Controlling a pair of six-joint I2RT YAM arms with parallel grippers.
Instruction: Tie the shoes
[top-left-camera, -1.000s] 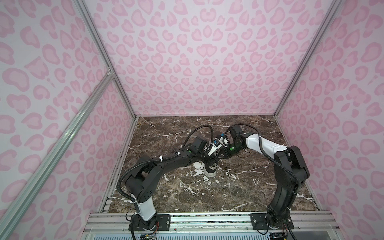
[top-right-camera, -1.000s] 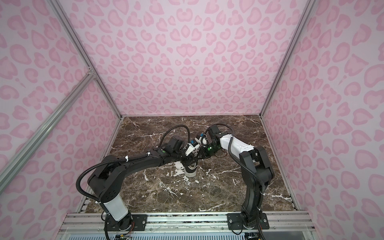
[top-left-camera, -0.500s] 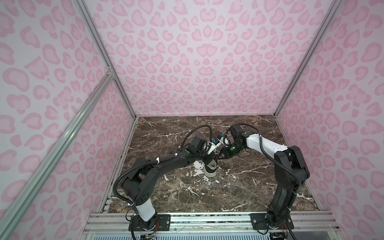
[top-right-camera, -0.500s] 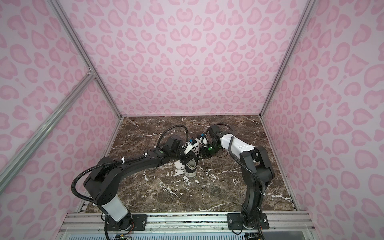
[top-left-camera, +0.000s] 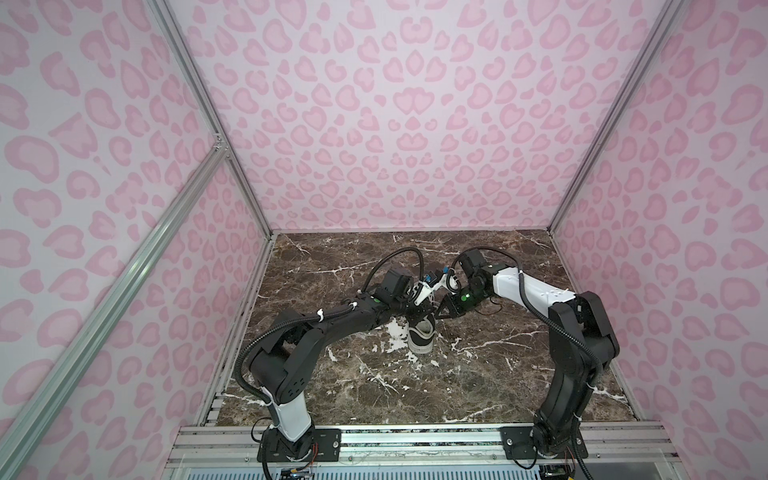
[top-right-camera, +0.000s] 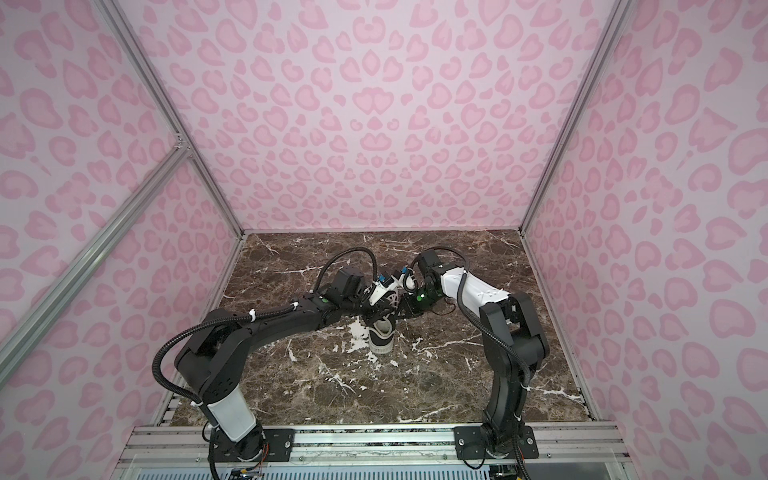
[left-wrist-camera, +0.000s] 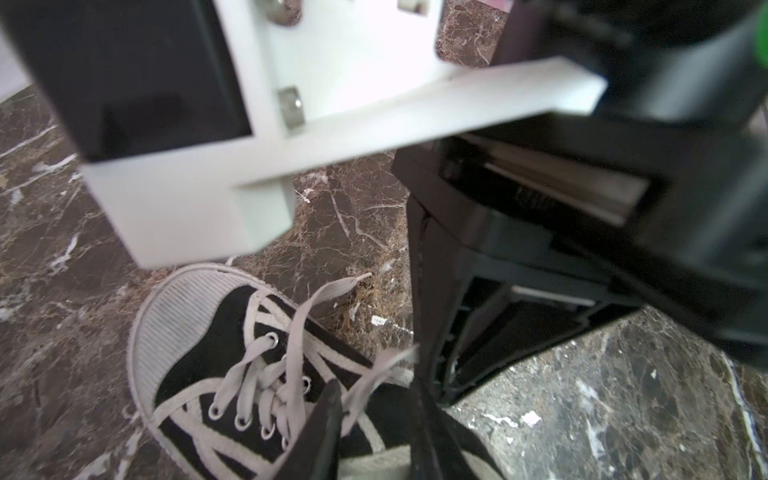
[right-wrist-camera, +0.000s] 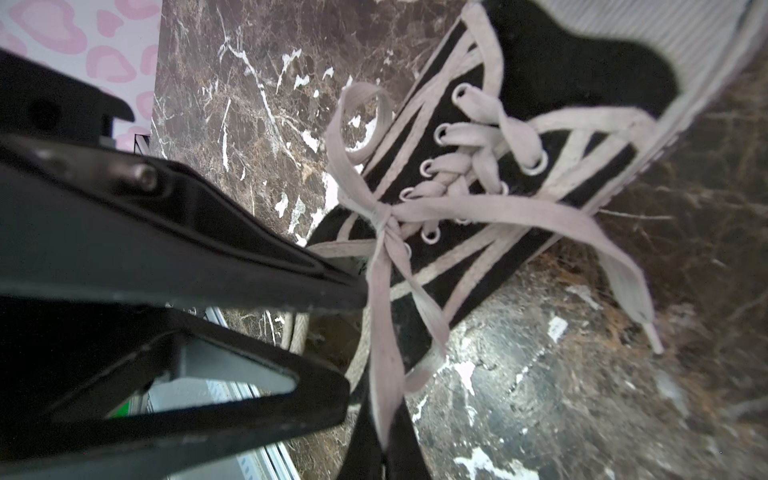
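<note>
Top views, sneaker (top-left-camera: 421, 334) lying front-to-back, heel toward front rail (top-left-camera: 415, 436), toe away

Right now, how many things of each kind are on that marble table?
Grippers: 2 (left gripper, right gripper)
Black sneaker: 1
Total: 3

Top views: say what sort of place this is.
Probably a robot test cell: pink-patterned panels on aluminium framing, a marble-look tabletop, left arm and right arm bolted to a front rail.
</note>
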